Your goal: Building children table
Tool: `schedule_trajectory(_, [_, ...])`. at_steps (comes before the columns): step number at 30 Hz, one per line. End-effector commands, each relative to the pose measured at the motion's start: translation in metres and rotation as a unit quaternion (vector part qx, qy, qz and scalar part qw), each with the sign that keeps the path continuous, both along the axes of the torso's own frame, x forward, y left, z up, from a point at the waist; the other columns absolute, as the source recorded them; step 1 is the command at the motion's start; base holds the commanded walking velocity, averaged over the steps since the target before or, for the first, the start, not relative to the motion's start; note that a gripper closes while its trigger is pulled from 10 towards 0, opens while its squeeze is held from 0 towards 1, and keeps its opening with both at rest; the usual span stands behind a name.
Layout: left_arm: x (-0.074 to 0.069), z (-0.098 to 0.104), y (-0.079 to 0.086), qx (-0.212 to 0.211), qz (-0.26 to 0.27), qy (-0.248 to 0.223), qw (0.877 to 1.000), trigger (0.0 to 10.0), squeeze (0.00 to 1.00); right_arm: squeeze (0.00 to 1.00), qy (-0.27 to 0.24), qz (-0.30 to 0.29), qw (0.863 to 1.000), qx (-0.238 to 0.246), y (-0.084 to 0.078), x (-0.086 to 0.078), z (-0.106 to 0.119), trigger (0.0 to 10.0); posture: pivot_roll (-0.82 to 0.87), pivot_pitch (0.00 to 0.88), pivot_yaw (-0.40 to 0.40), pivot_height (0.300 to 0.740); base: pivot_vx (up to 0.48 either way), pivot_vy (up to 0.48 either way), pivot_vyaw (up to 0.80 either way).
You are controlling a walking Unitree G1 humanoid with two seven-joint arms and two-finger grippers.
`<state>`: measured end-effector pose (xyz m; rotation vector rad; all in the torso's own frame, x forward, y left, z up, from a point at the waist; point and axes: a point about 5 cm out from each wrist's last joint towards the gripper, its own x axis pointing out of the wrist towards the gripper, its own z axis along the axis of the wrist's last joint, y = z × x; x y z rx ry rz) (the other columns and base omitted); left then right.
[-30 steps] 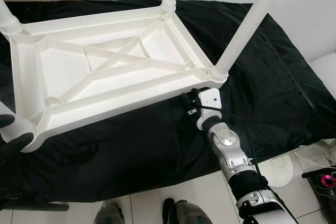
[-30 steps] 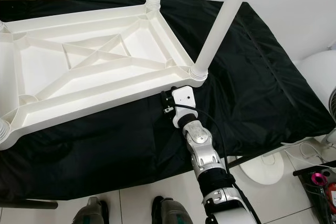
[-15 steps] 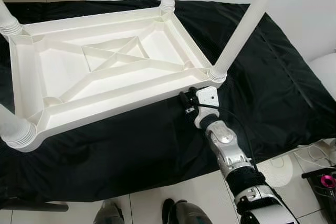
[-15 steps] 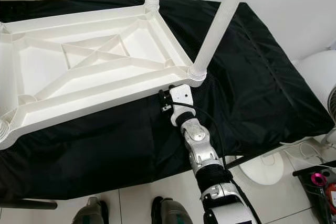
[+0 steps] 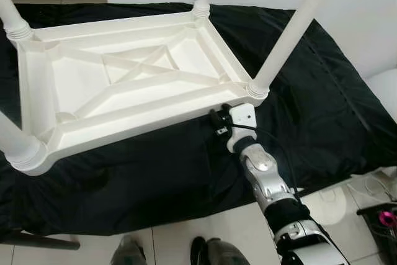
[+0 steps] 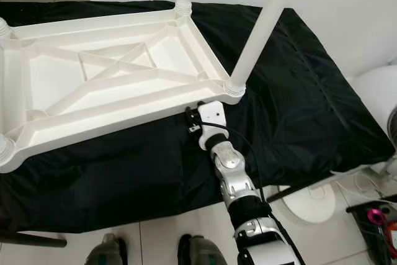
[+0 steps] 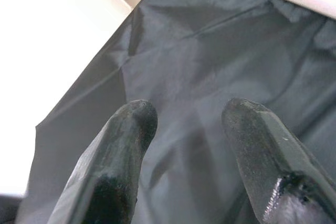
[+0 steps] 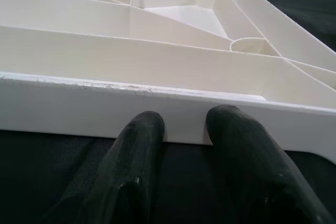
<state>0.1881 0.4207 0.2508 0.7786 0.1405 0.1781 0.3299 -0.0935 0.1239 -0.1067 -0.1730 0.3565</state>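
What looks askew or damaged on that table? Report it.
Nothing stands out. The table lies upside down on the black cloth, which suits assembly, with legs seated at all four corners. Its near rim shows faint scuffs. The right pincer rests against that rim.

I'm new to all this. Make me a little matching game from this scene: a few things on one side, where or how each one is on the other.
Things:
1. white table
2. black cloth
3. right gripper
4. left gripper

Descriptions:
A. fingers at the table's side rim
B. spread under everything
C. upside down, legs pointing up
D. fingers apart above bare cloth

Pairs: 1-C, 2-B, 3-A, 4-D
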Motion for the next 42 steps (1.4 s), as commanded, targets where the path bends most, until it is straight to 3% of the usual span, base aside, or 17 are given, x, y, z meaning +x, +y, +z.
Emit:
schedule_trajectory(1, [0.000,-0.012,0.005,-0.010,0.037,0.000,0.999,10.0,0.00,0.00,0.000,-0.008,1.000,-0.001,-0.004,-0.003,-0.003,10.0,0.15,0.158,-0.059,0.740,0.000,0.000,0.00])
schedule_trajectory(6, [0.013,-0.014,0.003,-0.033,0.029,-0.024,0.999,10.0,0.00,0.00,0.001,-0.017,1.000,0.001,-0.007,-0.004,-0.004,10.0,0.14,0.158,-0.054,0.740,0.000,0.000,0.00])
schedule_trajectory(8, [0.027,-0.018,-0.006,-0.048,0.009,-0.046,0.998,10.0,0.00,0.00,0.000,-0.026,1.000,0.003,-0.010,-0.004,-0.004,10.0,0.14,0.159,-0.052,0.740,0.000,0.000,0.00])
schedule_trajectory(11, [0.035,-0.022,-0.013,-0.061,0.004,-0.061,0.996,10.0,0.00,0.00,-0.001,-0.032,0.999,0.004,-0.011,-0.003,-0.003,10.0,0.14,0.159,-0.053,0.740,0.000,0.000,0.00])
schedule_trajectory(15, [0.045,-0.024,-0.034,-0.086,-0.056,-0.073,0.992,10.0,0.00,0.00,-0.004,-0.040,0.999,0.004,-0.014,-0.001,-0.002,10.0,0.14,0.161,-0.063,0.740,0.000,0.000,0.00])
schedule_trajectory(18, [0.046,-0.028,-0.042,-0.094,-0.085,-0.064,0.990,10.0,0.00,0.00,-0.003,-0.040,0.999,0.004,-0.014,-0.001,-0.002,10.0,0.14,0.161,-0.064,0.740,0.000,0.000,0.00])
schedule_trajectory(20, [0.048,-0.033,-0.059,-0.099,-0.150,-0.044,0.983,10.0,0.00,0.00,-0.003,-0.041,0.999,0.002,-0.014,-0.001,-0.002,10.0,0.14,0.161,-0.067,0.740,0.000,0.000,0.00])
schedule_trajectory(24, [0.050,-0.037,-0.072,-0.107,-0.187,-0.031,0.976,10.0,0.00,0.00,-0.003,-0.049,0.999,-0.001,-0.016,0.000,-0.002,10.0,0.14,0.161,-0.069,0.740,0.000,0.000,0.00])
schedule_trajectory(25, [0.051,-0.040,-0.089,-0.125,-0.226,-0.029,0.966,10.0,0.00,0.00,-0.001,-0.077,0.997,-0.002,-0.023,0.002,-0.002,10.0,0.14,0.160,-0.072,0.740,0.000,0.000,0.00])
schedule_trajectory(33, [0.054,-0.059,-0.114,-0.125,-0.259,0.003,0.958,10.0,0.00,0.00,-0.008,-0.108,0.994,-0.020,-0.027,0.003,-0.002,10.0,0.13,0.151,-0.079,0.740,0.000,0.000,0.00])
schedule_trajectory(42, [0.050,-0.064,-0.150,-0.158,-0.328,0.002,0.931,10.0,0.00,0.00,-0.003,-0.193,0.981,-0.009,-0.041,0.005,-0.003,10.0,0.12,0.144,-0.086,0.740,0.000,0.000,0.00])
